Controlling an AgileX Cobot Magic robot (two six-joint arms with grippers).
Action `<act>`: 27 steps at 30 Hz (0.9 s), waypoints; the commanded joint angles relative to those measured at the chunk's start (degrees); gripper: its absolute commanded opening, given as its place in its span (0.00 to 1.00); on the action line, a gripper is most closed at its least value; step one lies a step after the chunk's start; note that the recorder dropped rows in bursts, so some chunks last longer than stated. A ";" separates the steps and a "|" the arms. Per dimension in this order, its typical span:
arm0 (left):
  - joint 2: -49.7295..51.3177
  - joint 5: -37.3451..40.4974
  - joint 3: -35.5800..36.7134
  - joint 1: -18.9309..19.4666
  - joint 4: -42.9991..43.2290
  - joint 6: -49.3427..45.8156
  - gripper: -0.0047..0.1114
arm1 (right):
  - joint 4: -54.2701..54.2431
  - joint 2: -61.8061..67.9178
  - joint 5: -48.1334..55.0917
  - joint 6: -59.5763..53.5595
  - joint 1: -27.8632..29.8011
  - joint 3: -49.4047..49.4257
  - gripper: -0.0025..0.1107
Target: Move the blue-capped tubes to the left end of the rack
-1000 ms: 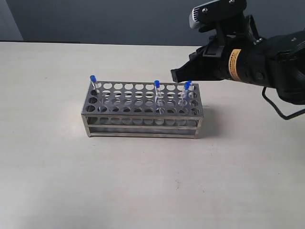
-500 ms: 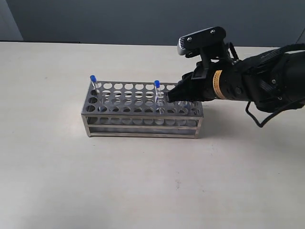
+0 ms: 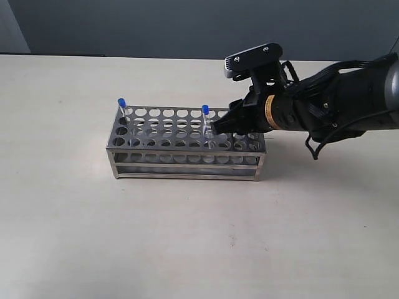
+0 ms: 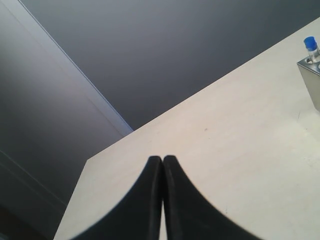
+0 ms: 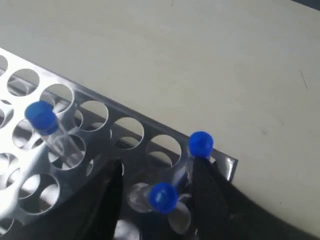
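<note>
Right gripper point(image 3: 219, 128) lowered over rack point(image 3: 156, 159), jaws spread

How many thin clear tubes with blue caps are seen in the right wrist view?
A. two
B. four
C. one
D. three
D: the shiny steel rack holds three there: one blue-capped tube standing apart, a second tube between the open jaws of the right gripper, and a third tube near the rack's corner.

Nothing here can be read. The right arm point(image 3: 324, 112) wears a yellow label point(image 3: 269, 113), but its print is too small.
</note>
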State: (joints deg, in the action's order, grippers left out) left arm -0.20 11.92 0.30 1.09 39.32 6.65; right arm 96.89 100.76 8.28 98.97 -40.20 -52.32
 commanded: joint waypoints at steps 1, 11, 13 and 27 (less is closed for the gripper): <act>0.20 -0.29 -0.30 -0.13 -0.04 0.28 0.05 | 0.30 1.65 1.00 0.08 0.19 -1.09 0.21; 0.20 -0.29 -0.30 -0.13 -0.04 0.28 0.05 | -0.12 -1.27 1.56 0.08 0.19 -1.09 0.03; 0.20 -0.29 -0.30 -0.13 -0.04 0.28 0.05 | -0.12 -2.98 1.56 0.08 0.19 -1.09 0.03; 0.20 -0.19 -0.30 -0.13 -0.04 0.28 0.05 | -1.13 -9.88 -1.25 0.08 0.19 -1.09 0.03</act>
State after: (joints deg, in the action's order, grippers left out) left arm -0.20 11.92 0.30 1.09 39.32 6.65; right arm 95.86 92.06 8.51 99.34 -40.31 -53.23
